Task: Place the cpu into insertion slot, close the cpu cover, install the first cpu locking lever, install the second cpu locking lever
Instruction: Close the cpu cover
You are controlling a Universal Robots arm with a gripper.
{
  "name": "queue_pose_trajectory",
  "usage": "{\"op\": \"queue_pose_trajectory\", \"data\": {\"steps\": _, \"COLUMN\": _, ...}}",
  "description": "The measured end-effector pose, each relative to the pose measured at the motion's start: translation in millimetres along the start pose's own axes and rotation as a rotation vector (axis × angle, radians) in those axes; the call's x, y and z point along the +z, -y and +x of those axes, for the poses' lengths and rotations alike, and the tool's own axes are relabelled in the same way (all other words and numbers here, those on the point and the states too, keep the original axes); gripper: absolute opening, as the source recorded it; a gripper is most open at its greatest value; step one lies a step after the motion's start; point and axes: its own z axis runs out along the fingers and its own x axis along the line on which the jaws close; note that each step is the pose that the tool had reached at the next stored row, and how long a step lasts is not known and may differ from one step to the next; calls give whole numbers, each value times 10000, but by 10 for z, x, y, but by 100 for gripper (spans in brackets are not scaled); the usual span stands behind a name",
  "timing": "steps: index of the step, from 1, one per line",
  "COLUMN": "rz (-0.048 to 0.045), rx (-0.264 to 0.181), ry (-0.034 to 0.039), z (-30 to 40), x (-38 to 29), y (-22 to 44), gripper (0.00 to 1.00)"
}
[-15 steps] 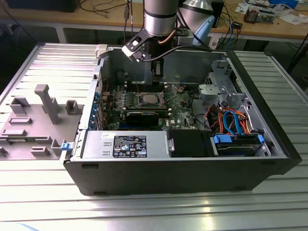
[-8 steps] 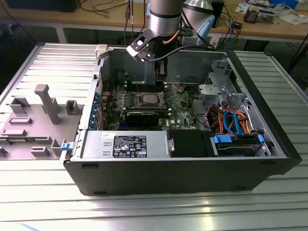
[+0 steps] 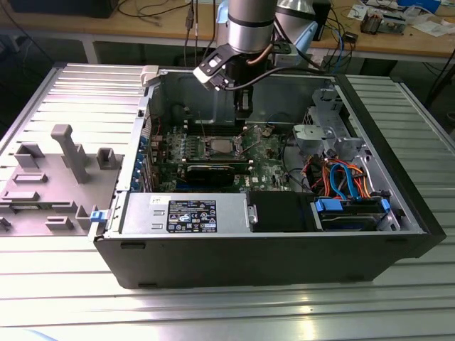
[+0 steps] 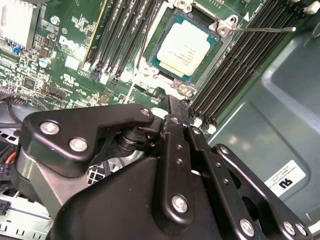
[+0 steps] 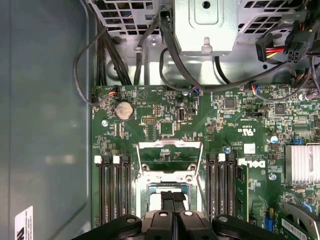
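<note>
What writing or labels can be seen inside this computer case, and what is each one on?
Label on the silver power supply: print too small to read.
White sticker on the grey case wall: a dark mark, tiny lines, unreadable.
White logo on the green motherboard: a maker's name, left unquoted; the part codes around it are too small.
The cpu: faint marks on its metal top, unreadable.

Ribbed metal table (image 3: 213,312), wooden workbench (image 3: 142,30) behind, loose cables (image 3: 153,11) and papers (image 3: 435,27) on it
</note>
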Motion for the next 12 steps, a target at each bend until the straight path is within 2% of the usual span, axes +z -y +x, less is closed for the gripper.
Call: {"op": "queue_pose_trajectory", "data": {"steps": 12, "rz": 0, "rx": -1, "ry": 0, "z": 2, "x": 1, "y": -27, "gripper": 11}}
